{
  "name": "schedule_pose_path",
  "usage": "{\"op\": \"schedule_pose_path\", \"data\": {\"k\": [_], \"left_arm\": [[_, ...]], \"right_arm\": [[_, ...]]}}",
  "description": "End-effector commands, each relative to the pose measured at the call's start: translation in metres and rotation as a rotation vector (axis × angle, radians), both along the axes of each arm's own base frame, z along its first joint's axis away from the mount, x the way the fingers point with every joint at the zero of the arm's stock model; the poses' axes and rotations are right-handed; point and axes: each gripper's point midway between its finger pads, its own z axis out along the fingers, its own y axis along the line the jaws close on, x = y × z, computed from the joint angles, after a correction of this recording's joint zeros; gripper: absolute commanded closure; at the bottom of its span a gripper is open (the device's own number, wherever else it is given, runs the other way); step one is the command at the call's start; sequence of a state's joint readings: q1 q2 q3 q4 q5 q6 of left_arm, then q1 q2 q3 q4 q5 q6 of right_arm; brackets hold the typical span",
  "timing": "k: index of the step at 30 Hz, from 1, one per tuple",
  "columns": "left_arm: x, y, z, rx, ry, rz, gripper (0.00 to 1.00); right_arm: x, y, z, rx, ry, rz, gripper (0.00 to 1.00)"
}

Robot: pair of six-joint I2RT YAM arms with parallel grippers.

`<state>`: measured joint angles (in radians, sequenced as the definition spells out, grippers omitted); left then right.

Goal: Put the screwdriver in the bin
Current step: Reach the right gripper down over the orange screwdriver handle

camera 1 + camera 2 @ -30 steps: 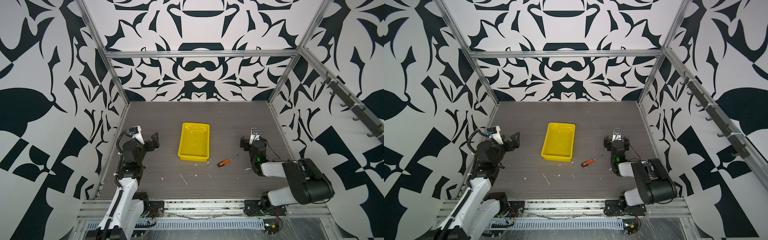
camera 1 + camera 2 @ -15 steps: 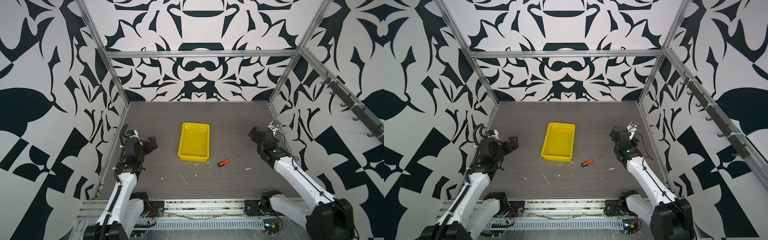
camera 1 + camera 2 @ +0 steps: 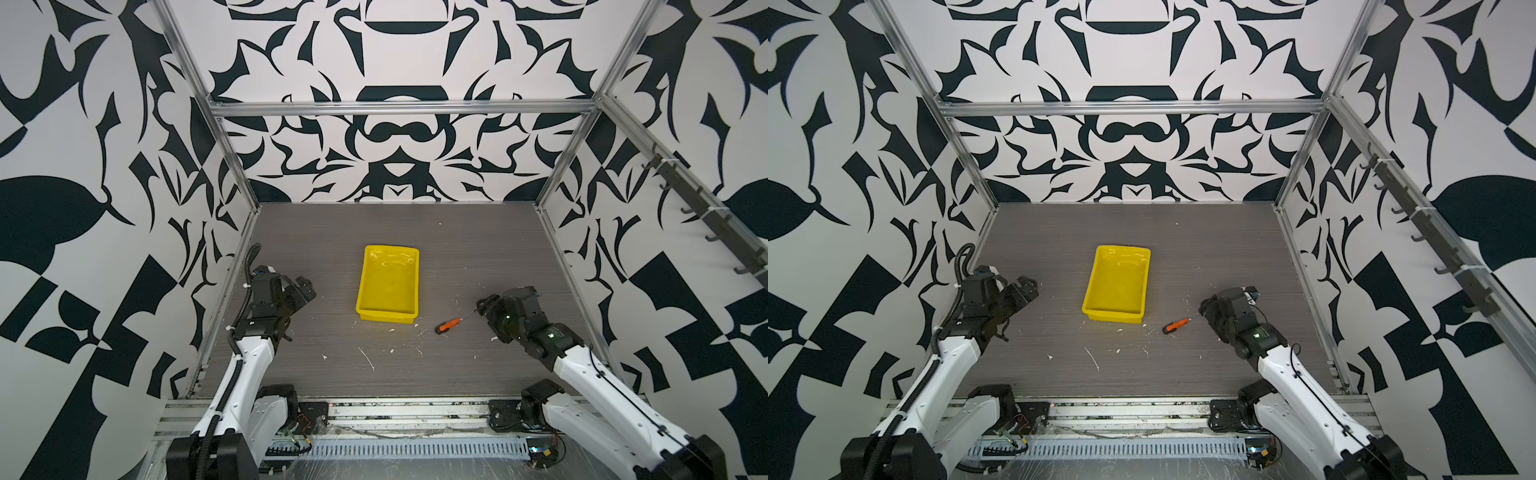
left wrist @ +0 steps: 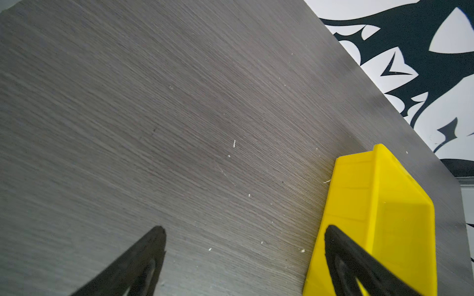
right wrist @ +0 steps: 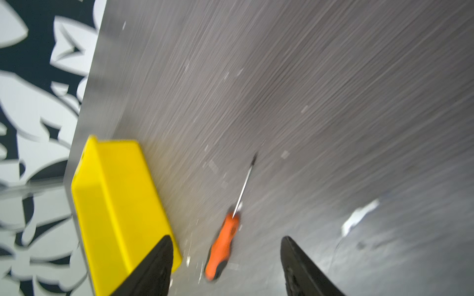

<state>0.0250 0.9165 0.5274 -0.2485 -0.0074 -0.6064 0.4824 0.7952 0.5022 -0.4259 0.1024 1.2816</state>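
The screwdriver (image 3: 449,324) (image 3: 1177,325), orange-handled with a thin shaft, lies flat on the grey table just right of the bin's near corner. The yellow bin (image 3: 386,316) (image 3: 1113,316) sits mid-table with nothing inside it. My right gripper (image 3: 484,305) (image 3: 1204,309) hovers at the shaft's tip end, open and holding nothing. In the blurred right wrist view the screwdriver (image 5: 223,246) lies between the spread jaws of the right gripper (image 5: 227,237), with the bin (image 5: 115,192) beside it. My left gripper (image 3: 306,286) (image 4: 245,228) is open over bare table, left of the bin (image 4: 372,205).
Small white scraps (image 3: 368,357) are scattered on the table in front of the bin, and a white scrap (image 5: 359,215) lies near the right gripper. Patterned walls and aluminium frame posts (image 3: 573,286) close in the table on three sides.
My right arm has unfolded and swung from near the right wall down towards the screwdriver, its jaws narrowing somewhat. The left arm has shifted only slightly. Screwdriver and bin have not moved.
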Motion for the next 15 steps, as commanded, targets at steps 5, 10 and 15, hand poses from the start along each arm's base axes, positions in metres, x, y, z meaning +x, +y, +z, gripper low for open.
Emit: {"op": "schedule_pose_path", "data": {"k": [5,10,15], "left_arm": [[-0.03,0.035,-0.019,0.057,0.14,0.218,0.01],[-0.034,0.043,-0.025,0.055,0.123,0.277,0.01],[-0.041,0.052,-0.025,0.07,0.128,0.34,0.01]], "right_arm": [[-0.005,0.025,-0.018,0.091,0.08,-0.254,0.34],[0.001,0.068,-0.04,0.027,0.258,-0.152,0.38],[0.004,0.094,-0.06,0.075,0.341,-0.111,0.4]]}}
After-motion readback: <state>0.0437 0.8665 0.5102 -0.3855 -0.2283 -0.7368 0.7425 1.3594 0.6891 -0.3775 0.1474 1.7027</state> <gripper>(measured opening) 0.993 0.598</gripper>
